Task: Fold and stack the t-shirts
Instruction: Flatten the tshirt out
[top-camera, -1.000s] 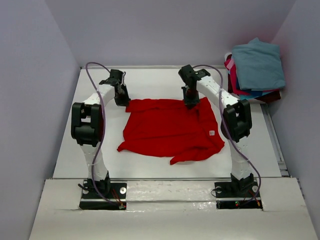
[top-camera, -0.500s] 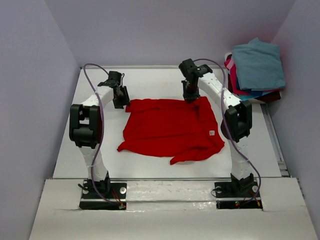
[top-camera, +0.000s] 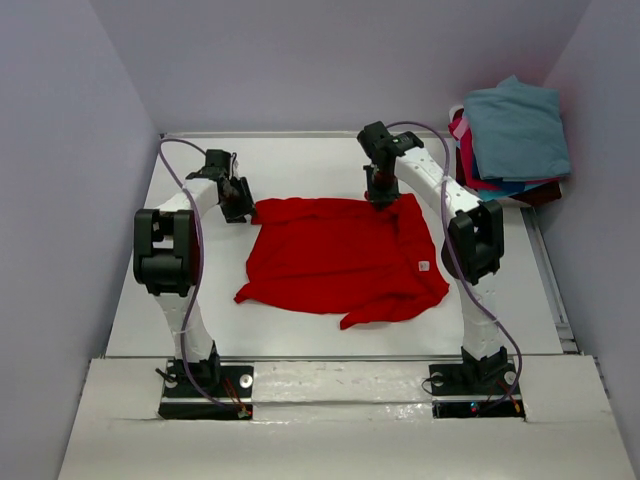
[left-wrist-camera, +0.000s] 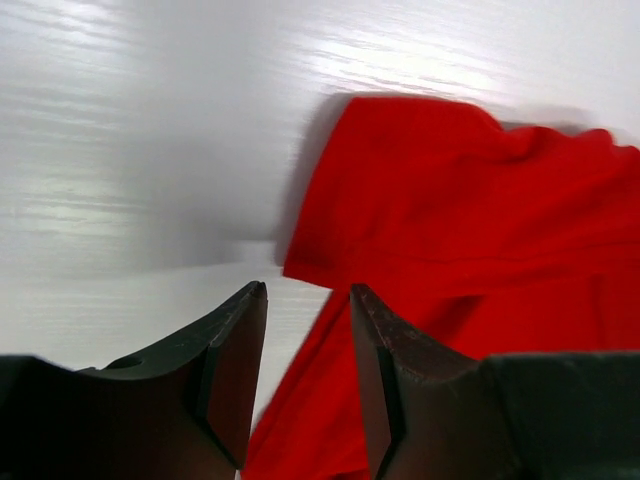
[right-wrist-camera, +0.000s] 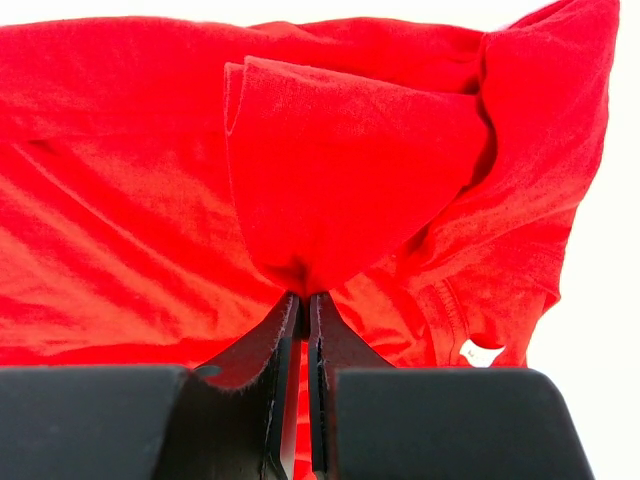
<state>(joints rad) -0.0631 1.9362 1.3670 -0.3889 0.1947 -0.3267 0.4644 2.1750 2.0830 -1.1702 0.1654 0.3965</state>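
Observation:
The bright red t-shirt (top-camera: 340, 255) lies spread and rumpled on the white table. My left gripper (top-camera: 237, 200) hovers at its far left corner with jaws open. In the left wrist view the left gripper (left-wrist-camera: 305, 290) has only table and the edge of the red t-shirt (left-wrist-camera: 470, 220) showing below the gap. My right gripper (top-camera: 380, 193) is at the shirt's far edge. In the right wrist view the right gripper (right-wrist-camera: 303, 295) is shut on a bunched fold of the red t-shirt (right-wrist-camera: 330, 180). Other t-shirts sit stacked at the far right, teal-blue (top-camera: 515, 125) on top.
The stack of shirts, with pink (top-camera: 462, 135) and dark maroon (top-camera: 540, 192) layers showing, rests at the table's far right corner. Grey walls close in the table (top-camera: 300, 160) at the back and on both sides. A white label (right-wrist-camera: 482, 352) shows inside the red shirt's collar.
My left gripper has opened, let go of the shirt's far left corner and shifted a little to the left. The right gripper keeps its pinch and has hardly moved.

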